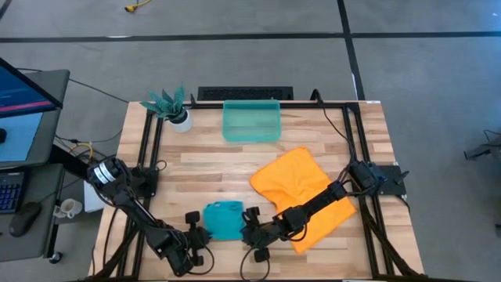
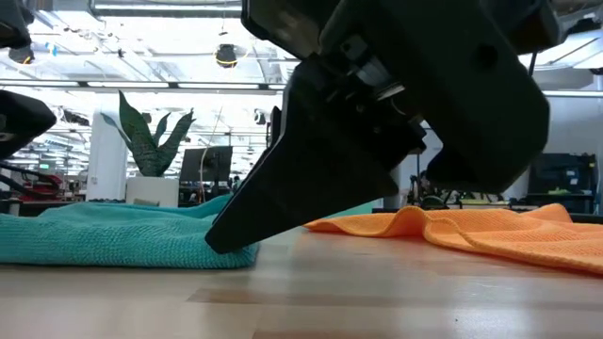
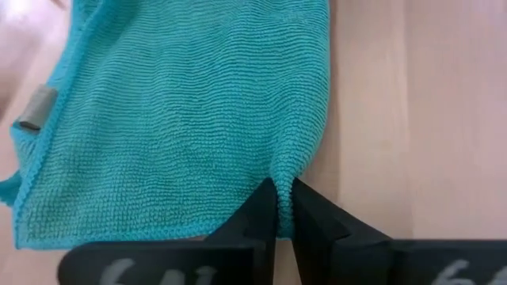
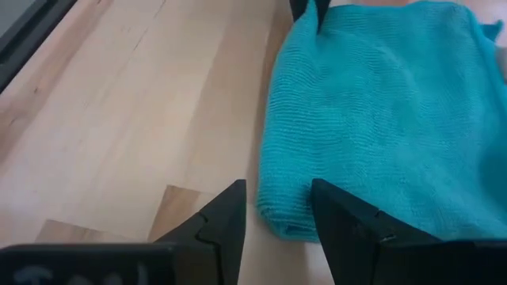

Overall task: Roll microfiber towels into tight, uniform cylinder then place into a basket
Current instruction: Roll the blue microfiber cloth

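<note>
Teal towel [image 3: 182,119] flat on bench [image 1: 203,168] near front edge, left end effector [image 3: 283,207] pinching its edge, right end effector [image 4: 277,218] spread astride opposite corner, likely readying the roll; orange towel [image 1: 301,192] alongside.

Ribbed teal cloth towel [image 3: 182,119] on smooth matt wood table [image 3: 444,119].

Teal towel [image 1: 224,220], orange towel [image 1: 301,188]
</note>
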### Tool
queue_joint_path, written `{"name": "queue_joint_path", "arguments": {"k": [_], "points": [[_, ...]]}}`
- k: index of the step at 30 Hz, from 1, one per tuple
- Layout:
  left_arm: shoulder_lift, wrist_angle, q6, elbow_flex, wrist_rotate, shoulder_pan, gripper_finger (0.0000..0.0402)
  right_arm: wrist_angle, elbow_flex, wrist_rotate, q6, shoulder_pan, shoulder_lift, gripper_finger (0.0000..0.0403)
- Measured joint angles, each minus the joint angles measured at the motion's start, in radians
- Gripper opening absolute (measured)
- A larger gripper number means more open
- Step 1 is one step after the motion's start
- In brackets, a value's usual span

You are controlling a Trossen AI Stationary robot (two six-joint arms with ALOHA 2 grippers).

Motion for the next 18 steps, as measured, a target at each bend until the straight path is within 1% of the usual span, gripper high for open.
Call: {"name": "queue_joint_path", "arguments": {"k": [7, 18], "points": [[-0.012, 0.004, -0.016, 0.003, 0.058, 0.027, 0.0020, -0.004, 0.000, 0.000, 0.017, -0.001, 0.000, 0.0168], [-0.013, 0.008, 0.017, 0.004, 0.068, 0.044, 0.0020, -0.019, 0.000, -0.055, 0.066, -0.019, 0.000, 0.0168]]}}
